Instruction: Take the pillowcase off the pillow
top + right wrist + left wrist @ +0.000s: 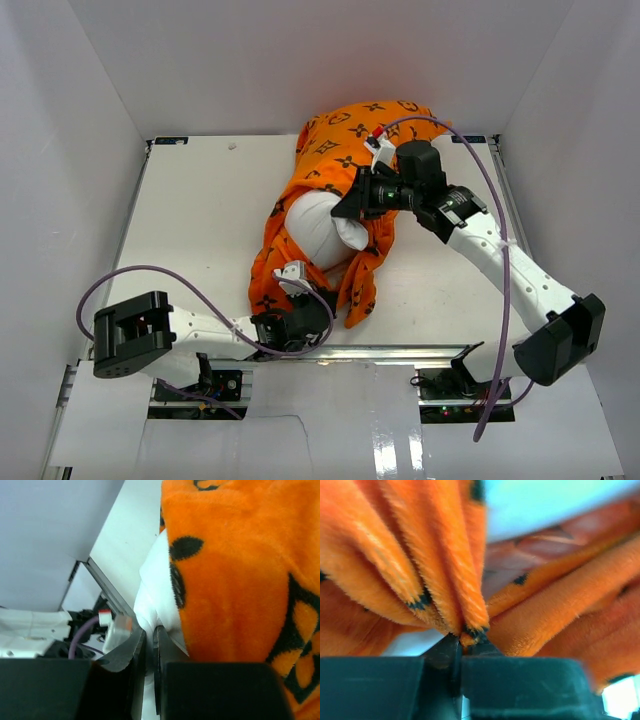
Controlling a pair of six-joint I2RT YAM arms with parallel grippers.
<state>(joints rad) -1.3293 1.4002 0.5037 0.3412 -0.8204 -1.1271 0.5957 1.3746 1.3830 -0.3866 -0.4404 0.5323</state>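
Left pincer (462, 642) nips the pillowcase (340, 140) at its near hem; right pincer (149, 632), farther back, nips the bared pillow (312, 225); its length runs near-to-far between them.

The overhead camera looks down from the near edge across the whole table (200, 230). Both wrist cameras sit close against the pillowcase (545, 625), shared by all views.

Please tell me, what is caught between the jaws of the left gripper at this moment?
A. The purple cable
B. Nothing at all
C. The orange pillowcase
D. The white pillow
C: the left wrist view shows folds of the orange pillowcase gathering down into the left gripper, whose jaws are shut on them.
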